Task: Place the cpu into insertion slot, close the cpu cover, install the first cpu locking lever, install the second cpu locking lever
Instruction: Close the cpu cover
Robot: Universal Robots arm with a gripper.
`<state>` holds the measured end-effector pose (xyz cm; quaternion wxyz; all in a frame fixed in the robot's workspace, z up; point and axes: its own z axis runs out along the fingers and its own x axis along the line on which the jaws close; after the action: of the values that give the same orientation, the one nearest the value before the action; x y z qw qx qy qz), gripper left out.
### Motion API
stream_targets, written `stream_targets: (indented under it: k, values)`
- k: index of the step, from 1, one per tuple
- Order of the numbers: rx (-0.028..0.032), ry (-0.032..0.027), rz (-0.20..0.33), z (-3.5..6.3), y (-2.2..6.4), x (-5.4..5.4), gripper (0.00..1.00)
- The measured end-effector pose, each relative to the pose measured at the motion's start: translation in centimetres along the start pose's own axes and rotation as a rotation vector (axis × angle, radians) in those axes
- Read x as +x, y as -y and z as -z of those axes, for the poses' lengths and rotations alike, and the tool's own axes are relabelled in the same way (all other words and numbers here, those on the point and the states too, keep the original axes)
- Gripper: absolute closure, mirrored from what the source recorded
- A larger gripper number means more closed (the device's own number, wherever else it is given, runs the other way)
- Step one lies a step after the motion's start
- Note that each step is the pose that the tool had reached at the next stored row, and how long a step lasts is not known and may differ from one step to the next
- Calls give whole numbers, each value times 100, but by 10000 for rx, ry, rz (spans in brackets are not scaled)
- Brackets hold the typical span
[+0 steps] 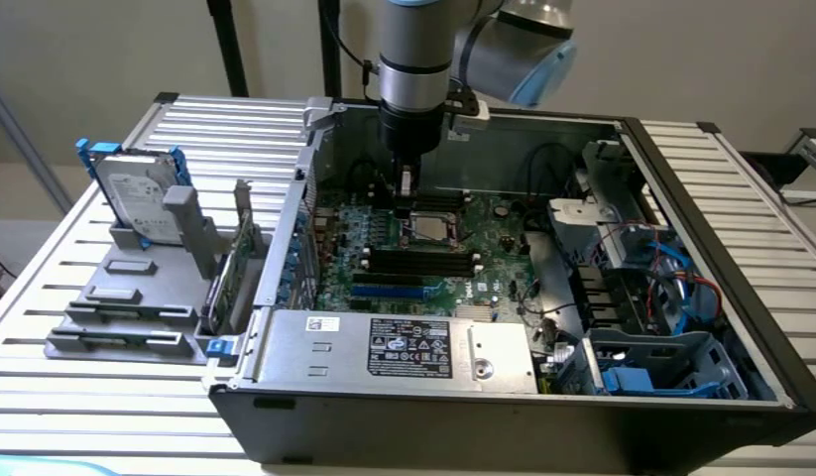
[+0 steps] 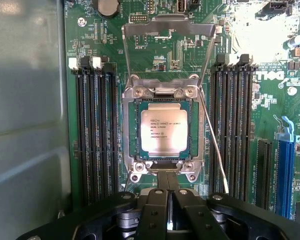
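The open case (image 1: 514,426) lies on a slatted surface (image 1: 63,397), with the arm (image 1: 414,59) reaching down over the board (image 2: 155,60). The cover (image 2: 167,26) stands hinged up, with the slot (image 2: 128,125) between it and the jaws. The cpu (image 2: 164,131) sits flat in that slot, just ahead of the jaws, which are pressed together and empty. 1 lever (image 2: 213,145) angles free alongside.

Slatted metal table (image 1: 745,164), open computer case (image 1: 514,428) on it, grey drive rack (image 1: 123,302) alongside
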<state>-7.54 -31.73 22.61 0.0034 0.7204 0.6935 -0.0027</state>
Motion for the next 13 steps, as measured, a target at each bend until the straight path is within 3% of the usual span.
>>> stream_targets:
  k: [9, 13]
  values:
    - [0, 2, 0, 1, -11, -1, 89]
    - [23, -24, 0, 7, -180, -18, 89]
